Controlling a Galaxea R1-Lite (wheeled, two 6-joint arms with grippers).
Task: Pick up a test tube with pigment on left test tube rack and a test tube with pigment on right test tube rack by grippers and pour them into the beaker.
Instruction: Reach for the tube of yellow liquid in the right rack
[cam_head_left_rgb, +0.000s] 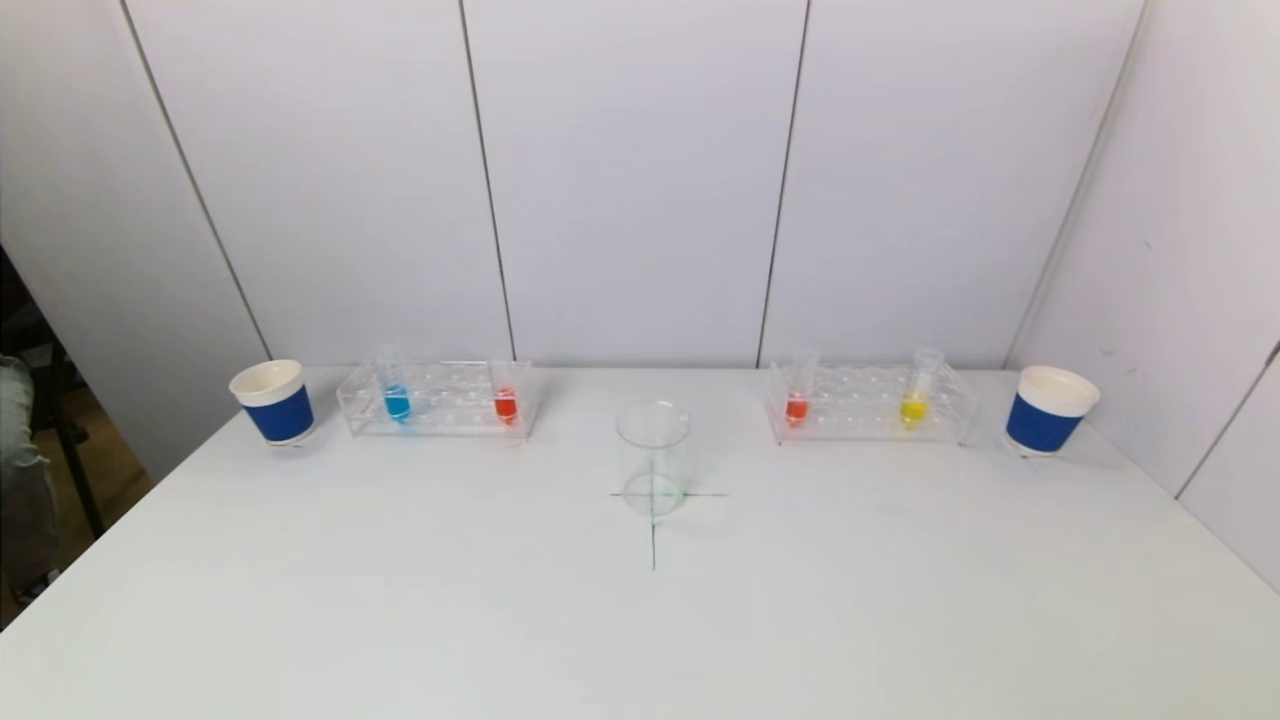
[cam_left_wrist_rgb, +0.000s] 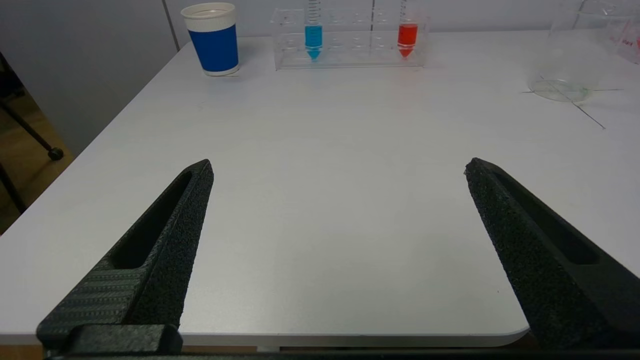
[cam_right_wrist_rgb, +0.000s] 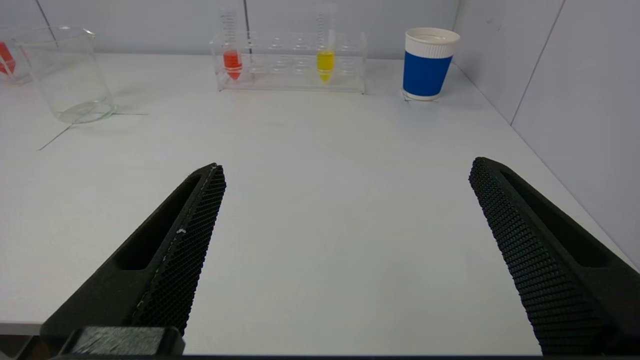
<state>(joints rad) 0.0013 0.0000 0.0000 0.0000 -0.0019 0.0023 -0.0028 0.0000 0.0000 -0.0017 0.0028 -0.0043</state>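
Near the far left corner of the counter (cam_head_left_rgb: 400, 600) a blue paper cup (cam_head_left_rgb: 273, 401) is standing just beside the left test tube rack (cam_head_left_rgb: 437, 400), well clear of any reach toward the tubes. That clear rack is holding a blue-pigment tube (cam_head_left_rgb: 396, 395) toward its left end and a red-pigment tube (cam_head_left_rgb: 505, 397) at its right end. The tubes are looking thin, light, smooth and breakable, with liquid sitting low in their tips, so I judge a gentle pinch on the bare upper wall, above the pigment and the rack's top plate, then a straight lift.

The left gripper (cam_left_wrist_rgb: 337, 167) is hovering over the counter's near edge, its fingers spread wide and holding nothing.

The empty glass beaker (cam_head_left_rgb: 653, 457) is standing at the counter's middle on a drawn cross, between the racks and nearer than both, with nothing around it.

The right test tube rack (cam_head_left_rgb: 870, 402) is carrying a red tube (cam_head_left_rgb: 798, 398) at its left end and a yellow tube (cam_head_left_rgb: 915, 397) toward its right. The right gripper (cam_right_wrist_rgb: 345, 165) is likewise waiting at the near edge, fingers wide apart and empty. A second blue cup (cam_head_left_rgb: 1048, 409) is standing near the far right corner, close to the side wall.
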